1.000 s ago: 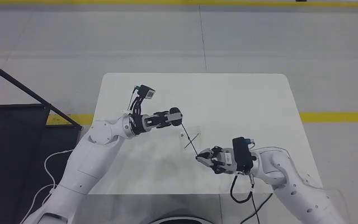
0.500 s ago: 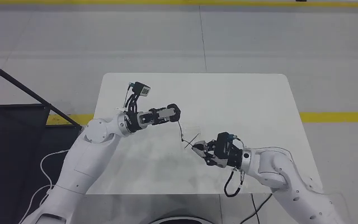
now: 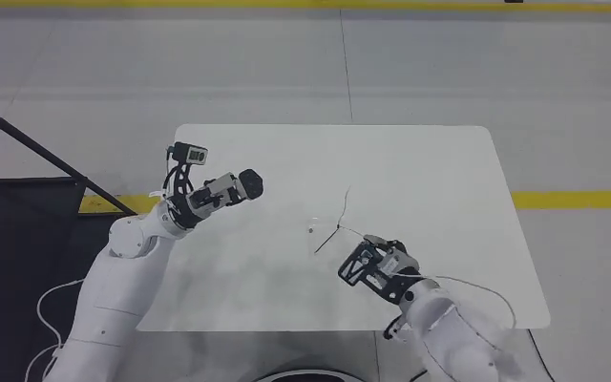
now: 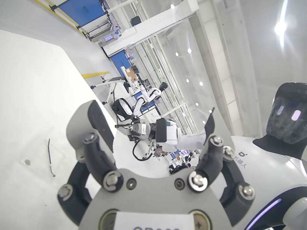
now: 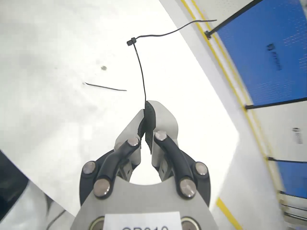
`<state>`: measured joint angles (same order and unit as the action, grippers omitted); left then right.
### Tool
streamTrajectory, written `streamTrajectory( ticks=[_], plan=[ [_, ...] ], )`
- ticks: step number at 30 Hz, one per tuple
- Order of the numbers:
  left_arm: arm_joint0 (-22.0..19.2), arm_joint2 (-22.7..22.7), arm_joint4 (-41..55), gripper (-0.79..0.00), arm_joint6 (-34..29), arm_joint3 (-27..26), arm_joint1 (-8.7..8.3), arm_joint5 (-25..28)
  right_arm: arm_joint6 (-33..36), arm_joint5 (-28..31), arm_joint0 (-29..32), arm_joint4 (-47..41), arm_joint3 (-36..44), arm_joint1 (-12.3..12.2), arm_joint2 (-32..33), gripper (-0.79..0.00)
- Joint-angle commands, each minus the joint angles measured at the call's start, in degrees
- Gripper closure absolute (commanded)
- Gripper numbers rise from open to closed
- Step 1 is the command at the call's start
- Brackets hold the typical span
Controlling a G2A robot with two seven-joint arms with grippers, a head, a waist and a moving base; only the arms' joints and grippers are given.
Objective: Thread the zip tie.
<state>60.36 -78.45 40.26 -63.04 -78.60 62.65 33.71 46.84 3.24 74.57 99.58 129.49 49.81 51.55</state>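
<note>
Black zip tie (image 5: 141,72) juts straight from right jaws.

Two zip ties: one zip tie (image 5: 141,72) pinched in the right tool (image 5: 146,108), a second zip tie (image 5: 105,87) lying on the bench (image 5: 60,37) just beyond its tips. One small round speck (image 5: 103,68) lies nearby. Two tools, counting the left tool (image 4: 153,118).

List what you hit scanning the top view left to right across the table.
left claw, open → black strip lying flat on the table → zip tie → right claw, shut on the zip tie
</note>
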Motion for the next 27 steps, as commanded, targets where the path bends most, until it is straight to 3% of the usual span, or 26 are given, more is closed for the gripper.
streamTrajectory(
  ticks=[1, 11, 16, 22, 25, 27],
  plan=[
    [0.0, 0.0, 0.0, -0.785, 0.0, 0.0, 0.00, 0.0, 3.3, -0.6, -0.7, 7.4, -0.2, 0.8, -3.6, 0.000],
    [0.0, 0.0, 0.0, -0.785, 0.0, 0.0, 0.00, 0.0, 19.7, 3.4, -11.4, 16.8, -8.6, 8.2, -17.9, 0.000],
    [0.0, 0.0, 0.0, -0.785, 0.0, 0.0, 0.00, 0.0, 29.0, 5.4, -17.4, 14.6, -15.1, 13.1, -22.4, 0.000],
    [0.0, 0.0, 0.0, -0.785, 0.0, 0.0, 0.00, 0.0, 32.6, 6.9, -21.1, 11.1, -19.5, 17.3, -24.5, 0.000],
    [0.0, 0.0, 0.0, -0.785, 0.0, 0.0, 0.00, 0.0, 33.7, 7.3, -22.0, 10.5, -21.2, 18.8, -25.0, -0.151],
    [0.0, 0.0, 0.0, -0.785, 0.0, 0.0, 0.00, 0.0, 34.1, 7.2, -22.3, 10.5, -22.1, 19.7, -25.0, -0.179]
  ],
)
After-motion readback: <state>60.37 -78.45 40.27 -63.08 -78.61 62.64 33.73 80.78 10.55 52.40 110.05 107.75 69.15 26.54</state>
